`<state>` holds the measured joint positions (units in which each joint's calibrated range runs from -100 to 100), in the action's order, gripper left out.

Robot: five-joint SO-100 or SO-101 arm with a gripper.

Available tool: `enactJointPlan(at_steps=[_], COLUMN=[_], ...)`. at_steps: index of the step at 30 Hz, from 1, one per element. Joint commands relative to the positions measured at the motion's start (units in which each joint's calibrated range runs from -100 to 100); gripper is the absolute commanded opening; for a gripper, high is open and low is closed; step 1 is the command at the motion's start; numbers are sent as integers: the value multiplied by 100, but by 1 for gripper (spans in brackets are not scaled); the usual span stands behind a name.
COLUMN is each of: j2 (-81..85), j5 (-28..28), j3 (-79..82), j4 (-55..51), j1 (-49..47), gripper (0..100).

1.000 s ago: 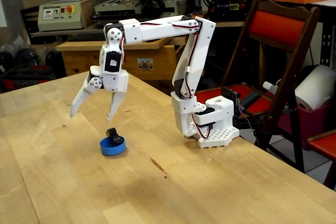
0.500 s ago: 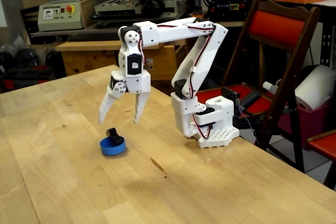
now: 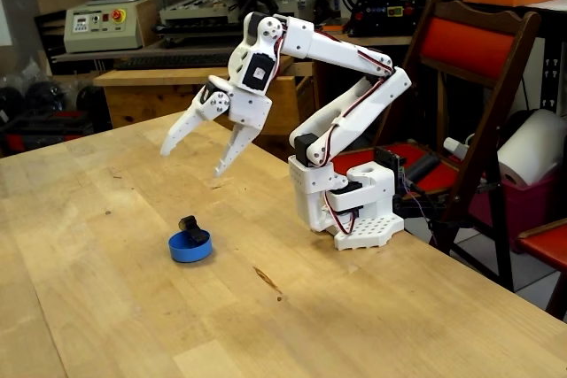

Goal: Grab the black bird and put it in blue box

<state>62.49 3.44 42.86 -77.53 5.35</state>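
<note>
In the fixed view the black bird sits inside the blue box, a low round blue dish on the wooden table. It sticks up above the far left part of the rim. My gripper hangs well above the dish and a little behind it, tilted toward the left, open with nothing between its white fingers.
The arm's white base stands at the table's right edge. A red folding chair and a paper roll are off the table to the right. A workbench with machines fills the background.
The gripper has risen and pulled back toward the base, tilting upward, still open. The bird and the dish have not moved.
</note>
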Motion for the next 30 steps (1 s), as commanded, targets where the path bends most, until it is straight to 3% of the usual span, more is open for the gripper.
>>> enactJointPlan(at_steps=[1, 6, 11, 18, 30], j2=[242, 439, 456, 431, 456], j5=[10, 15, 15, 127, 571], j3=[-47, -47, -47, -38, 1865], j4=[-10, -10, -10, 53, 496], j1=[-61, -187, -942, -1757, -1935], gripper=[18, 0, 5, 4, 4])
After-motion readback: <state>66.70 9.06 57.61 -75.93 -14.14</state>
